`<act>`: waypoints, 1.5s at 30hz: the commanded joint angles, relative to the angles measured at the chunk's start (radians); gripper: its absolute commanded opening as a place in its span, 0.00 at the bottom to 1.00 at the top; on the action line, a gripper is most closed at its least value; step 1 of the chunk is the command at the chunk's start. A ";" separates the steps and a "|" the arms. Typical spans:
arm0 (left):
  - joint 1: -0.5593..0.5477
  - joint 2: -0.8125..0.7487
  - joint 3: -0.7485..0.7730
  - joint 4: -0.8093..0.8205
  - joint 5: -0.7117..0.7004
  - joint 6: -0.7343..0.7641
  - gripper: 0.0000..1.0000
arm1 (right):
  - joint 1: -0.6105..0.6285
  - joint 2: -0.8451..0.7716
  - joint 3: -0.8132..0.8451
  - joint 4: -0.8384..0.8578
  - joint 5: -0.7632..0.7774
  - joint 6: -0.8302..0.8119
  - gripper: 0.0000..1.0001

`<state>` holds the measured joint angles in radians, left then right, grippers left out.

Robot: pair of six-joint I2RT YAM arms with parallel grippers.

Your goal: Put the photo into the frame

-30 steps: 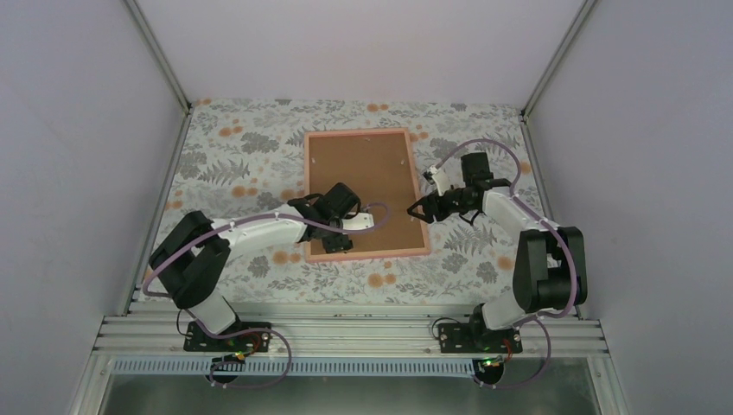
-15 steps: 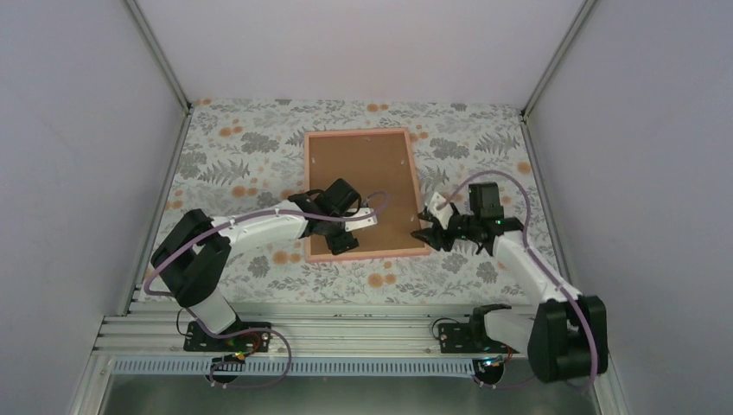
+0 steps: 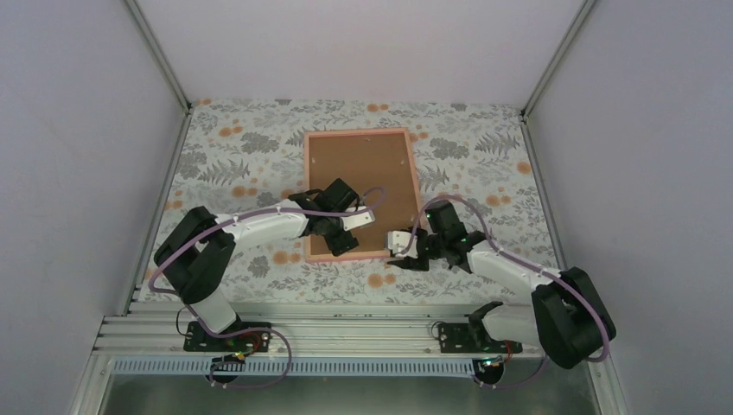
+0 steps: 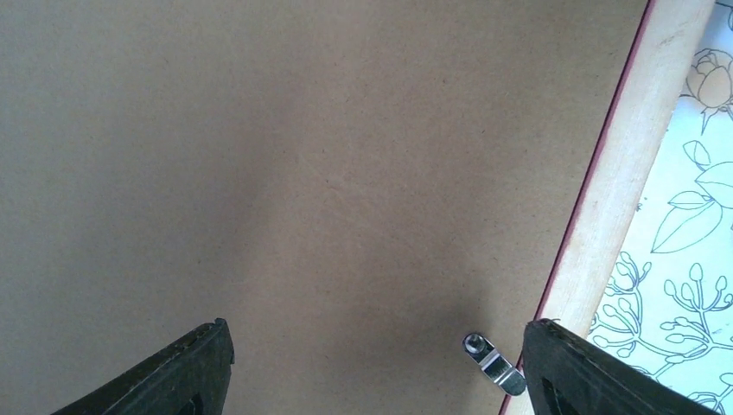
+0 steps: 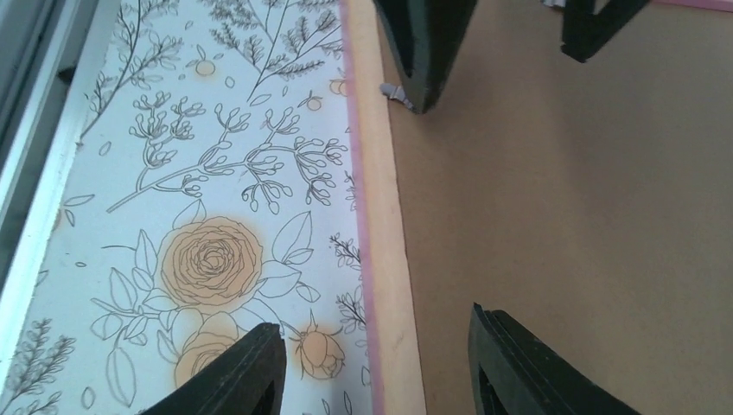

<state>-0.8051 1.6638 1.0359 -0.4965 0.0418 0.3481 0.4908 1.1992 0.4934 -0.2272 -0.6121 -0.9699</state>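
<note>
1 frame (image 3: 361, 131): face-down on desk (image 3: 242, 138), backing (image 3: 363, 173) in; photo not seen. L hand (image 4: 380, 380): spread wide, over backing by clip (image 4: 489, 359). R hand (image 5: 380, 372): half open, closing, astride near edge. Risk: nudge shifts frame, clip missed.

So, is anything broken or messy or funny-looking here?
Nothing looks broken or spilled. One odd thing: the frame lies back-side up, so you see only its brown backing board, and no photo shows in any view. The left claw and the right claw hang open over it.
</note>
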 commanded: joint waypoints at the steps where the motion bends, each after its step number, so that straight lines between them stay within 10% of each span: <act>1: -0.006 0.010 -0.015 -0.008 0.006 -0.022 0.84 | 0.061 0.047 -0.026 0.128 0.067 -0.044 0.52; 13: -0.025 0.023 -0.031 -0.020 -0.023 -0.007 0.85 | 0.104 0.201 -0.011 0.186 0.133 -0.066 0.46; 30: 0.029 0.029 -0.023 -0.049 -0.089 0.000 0.84 | 0.106 0.182 -0.080 0.133 0.156 -0.212 0.04; 45: 0.062 -0.182 -0.131 0.007 0.102 0.144 0.86 | 0.106 0.180 0.059 -0.008 -0.025 0.044 0.17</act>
<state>-0.7521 1.5917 0.9588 -0.5175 0.0307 0.4007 0.5823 1.3571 0.4801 -0.1211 -0.4896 -1.0843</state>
